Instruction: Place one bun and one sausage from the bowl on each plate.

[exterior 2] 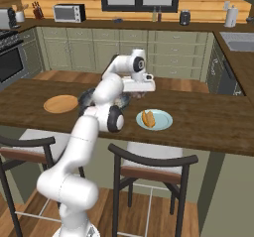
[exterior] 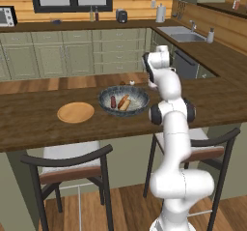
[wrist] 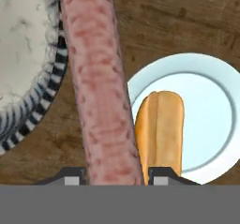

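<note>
Your gripper [wrist: 114,178] is closed on a sausage [wrist: 96,87], carrying it between the bowl [wrist: 33,68] and the pale blue-green plate [wrist: 206,106]. That plate lies just below and to one side, already holding a bun [wrist: 159,129]. Next, I judge, you shift over it, beside the bun, and let go.

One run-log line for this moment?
gripper: shut on sausage | carrying above counter, between bowl and blue-green plate | bun on that plate | wood plate bare
</note>
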You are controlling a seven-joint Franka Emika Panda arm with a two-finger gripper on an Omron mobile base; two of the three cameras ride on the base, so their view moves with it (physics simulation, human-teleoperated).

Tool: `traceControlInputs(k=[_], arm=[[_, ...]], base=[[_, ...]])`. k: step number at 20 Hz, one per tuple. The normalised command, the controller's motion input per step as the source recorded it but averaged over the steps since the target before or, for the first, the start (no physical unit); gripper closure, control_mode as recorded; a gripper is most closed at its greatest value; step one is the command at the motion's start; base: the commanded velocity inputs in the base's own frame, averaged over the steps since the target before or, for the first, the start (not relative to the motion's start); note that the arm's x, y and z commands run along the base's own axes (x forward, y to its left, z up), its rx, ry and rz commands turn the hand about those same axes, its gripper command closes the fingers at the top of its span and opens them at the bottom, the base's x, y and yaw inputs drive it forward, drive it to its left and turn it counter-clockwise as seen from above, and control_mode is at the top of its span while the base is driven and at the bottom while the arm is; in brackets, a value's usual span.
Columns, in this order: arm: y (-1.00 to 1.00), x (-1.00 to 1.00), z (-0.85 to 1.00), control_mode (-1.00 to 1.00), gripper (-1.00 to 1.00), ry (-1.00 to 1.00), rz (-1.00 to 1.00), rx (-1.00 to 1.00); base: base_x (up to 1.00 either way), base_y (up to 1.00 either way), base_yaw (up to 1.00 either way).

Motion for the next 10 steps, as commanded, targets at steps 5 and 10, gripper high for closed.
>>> traceControlInputs(k=[5,10], arm=[[-0.93,-0.16,-0.29,-1.00,1.00,-0.06,-0.03,0.07],[-0.82,-0.18,-0.39,-1.00,1.00,-0.26,0.01,0.12]], base=[[0.00,0.00,0.00],[0.00,0.00,0.00]])
